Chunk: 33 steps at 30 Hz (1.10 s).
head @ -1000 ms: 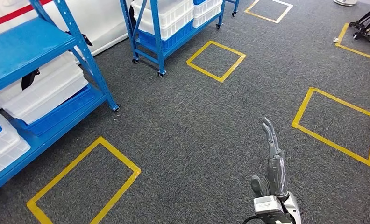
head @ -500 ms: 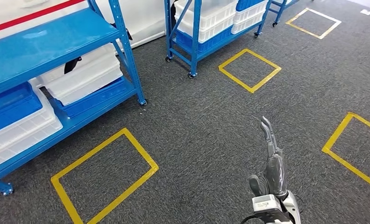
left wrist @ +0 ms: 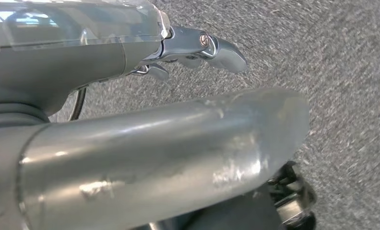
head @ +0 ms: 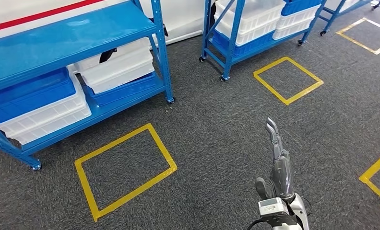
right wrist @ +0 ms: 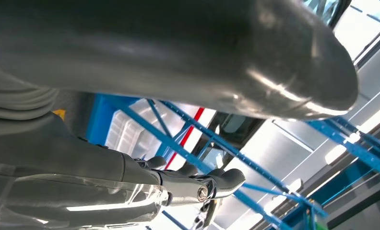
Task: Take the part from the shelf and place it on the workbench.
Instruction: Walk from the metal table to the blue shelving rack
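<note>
Approach to shelf (head: 73, 33), no part in hand.
Right hand (head: 278, 163) empty, fingers straight, apart from thumb; left hand (left wrist: 145, 62) likewise empty, apart. Part itself not discernible; presumably in the white bins (head: 116, 64). Judgement: square up to shelf before reaching.

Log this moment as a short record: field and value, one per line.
stage: part not yet taken
right hand: raised over the carpet, fingers stretched out, holding nothing
left hand: above the carpet, holding nothing
near shelf: blue, white and blue bins on its lower level
far shelf: blue, on wheels, stacked bins
floor: grey carpet, yellow tape squares
</note>
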Each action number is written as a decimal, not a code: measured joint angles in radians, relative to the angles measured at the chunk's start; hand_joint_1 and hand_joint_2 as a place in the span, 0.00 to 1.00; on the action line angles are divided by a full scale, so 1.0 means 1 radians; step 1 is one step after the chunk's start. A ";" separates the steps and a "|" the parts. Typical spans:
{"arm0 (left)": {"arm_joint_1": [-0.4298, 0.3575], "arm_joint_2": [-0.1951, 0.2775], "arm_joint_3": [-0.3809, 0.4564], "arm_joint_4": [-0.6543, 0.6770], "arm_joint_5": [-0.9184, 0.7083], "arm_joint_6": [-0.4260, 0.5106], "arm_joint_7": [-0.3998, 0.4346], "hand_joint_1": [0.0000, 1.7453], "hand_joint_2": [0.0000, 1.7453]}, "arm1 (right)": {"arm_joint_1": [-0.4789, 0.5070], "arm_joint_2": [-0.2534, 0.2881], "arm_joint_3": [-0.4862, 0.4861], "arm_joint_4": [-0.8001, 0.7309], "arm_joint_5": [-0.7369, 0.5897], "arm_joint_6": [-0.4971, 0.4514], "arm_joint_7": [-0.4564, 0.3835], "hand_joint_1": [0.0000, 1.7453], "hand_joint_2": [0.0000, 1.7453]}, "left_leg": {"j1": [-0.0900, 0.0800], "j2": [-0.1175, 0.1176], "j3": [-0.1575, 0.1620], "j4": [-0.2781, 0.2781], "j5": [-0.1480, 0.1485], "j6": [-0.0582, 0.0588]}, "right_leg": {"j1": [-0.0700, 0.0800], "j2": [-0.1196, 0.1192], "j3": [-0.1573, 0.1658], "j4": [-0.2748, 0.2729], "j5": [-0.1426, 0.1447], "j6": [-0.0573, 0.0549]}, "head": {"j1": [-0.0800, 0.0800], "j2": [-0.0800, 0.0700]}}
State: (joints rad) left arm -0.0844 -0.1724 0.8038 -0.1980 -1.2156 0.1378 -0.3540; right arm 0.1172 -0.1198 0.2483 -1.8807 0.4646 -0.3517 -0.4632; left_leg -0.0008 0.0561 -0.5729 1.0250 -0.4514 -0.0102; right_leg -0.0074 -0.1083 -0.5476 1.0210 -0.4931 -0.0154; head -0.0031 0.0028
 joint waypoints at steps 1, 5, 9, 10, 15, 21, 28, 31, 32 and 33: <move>0.000 0.000 0.000 0.000 0.000 0.000 0.000 0.00 0.00 | 0.000 0.000 0.000 0.000 0.000 0.000 0.000 0.00 0.00 | -0.004 0.000 0.001 -0.009 -0.001 0.006 | 0.002 -0.009 0.002 0.000 -0.002 0.005 | 0.001 0.000; 0.004 0.000 0.000 0.000 -0.001 0.000 0.000 0.00 0.00 | -0.005 0.000 0.003 0.000 0.000 0.000 0.000 0.00 0.00 | 0.004 -0.041 0.007 -0.024 0.011 0.029 | -0.004 0.024 -0.003 0.032 -0.032 0.026 | 0.004 0.000; -0.001 0.000 0.000 0.000 -0.003 0.000 0.001 0.00 0.00 | -0.001 -0.004 0.004 0.004 -0.001 0.002 0.001 0.00 0.00 | 0.006 -0.088 0.006 -0.026 0.017 0.039 | -0.008 0.102 -0.121 0.262 -0.134 0.034 | 0.011 0.000; 0.000 0.000 0.000 0.000 -0.003 0.000 0.001 0.00 0.00 | 0.000 -0.004 0.004 0.005 -0.002 0.002 0.001 0.00 0.00 | 0.006 -0.101 0.006 -0.024 0.017 0.039 | -0.008 0.104 -0.134 0.278 -0.125 0.034 | 0.011 0.000; -0.001 -0.001 0.000 0.000 -0.004 0.000 0.000 0.00 0.00 | -0.004 -0.005 0.005 0.007 -0.008 0.013 0.001 0.00 0.00 | 0.005 -0.168 0.002 -0.009 0.010 0.023 | -0.014 0.167 -0.032 0.027 0.018 0.027 | 0.011 0.000; 0.005 0.000 0.001 0.000 -0.003 0.000 -0.002 0.00 0.00 | -0.014 -0.004 0.015 0.009 -0.008 0.017 0.000 0.00 0.00 | 0.005 -0.149 -0.031 0.039 -0.022 -0.008 | -0.015 0.117 -0.021 0.000 0.023 -0.001 | 0.006 0.000; 0.009 0.001 0.001 0.000 -0.004 0.002 0.002 0.00 0.00 | -0.010 -0.004 0.020 0.017 -0.008 0.015 -0.001 0.00 0.00 | 0.002 -0.036 -0.063 0.130 -0.041 -0.003 | -0.003 0.023 -0.012 0.002 0.010 -0.008 | -0.001 0.000; 0.006 0.003 0.001 0.000 -0.005 0.004 0.002 0.00 0.00 | -0.011 -0.004 0.021 0.017 -0.008 0.015 -0.001 0.00 0.00 | -0.009 0.009 0.001 -0.001 -0.001 0.014 | 0.003 -0.007 -0.003 0.003 0.003 0.004 | 0.000 0.000; 0.006 0.004 0.001 0.000 -0.005 0.004 0.002 0.00 0.00 | -0.011 -0.004 0.022 0.017 -0.008 0.015 -0.001 0.00 0.00 | -0.011 0.003 0.000 -0.005 -0.001 0.018 | 0.004 -0.016 -0.001 0.002 0.002 0.009 | 0.001 0.000; 0.007 0.004 0.001 0.000 -0.005 0.005 0.001 0.00 0.00 | -0.012 -0.004 0.022 0.017 -0.008 0.015 -0.001 0.00 0.00 | -0.009 -0.010 0.001 -0.009 0.002 0.022 | 0.005 -0.024 0.002 0.000 0.001 0.015 | 0.001 0.000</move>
State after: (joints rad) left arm -0.0774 -0.1687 0.8052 -0.1980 -1.2203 0.1426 -0.3527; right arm 0.1047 -0.1236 0.2707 -1.8640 0.4562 -0.3364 -0.4646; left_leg -0.0102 0.0463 -0.5724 1.0159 -0.4494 0.0123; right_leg -0.0026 -0.1323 -0.5459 1.0210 -0.4917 -0.0007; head -0.0023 0.0027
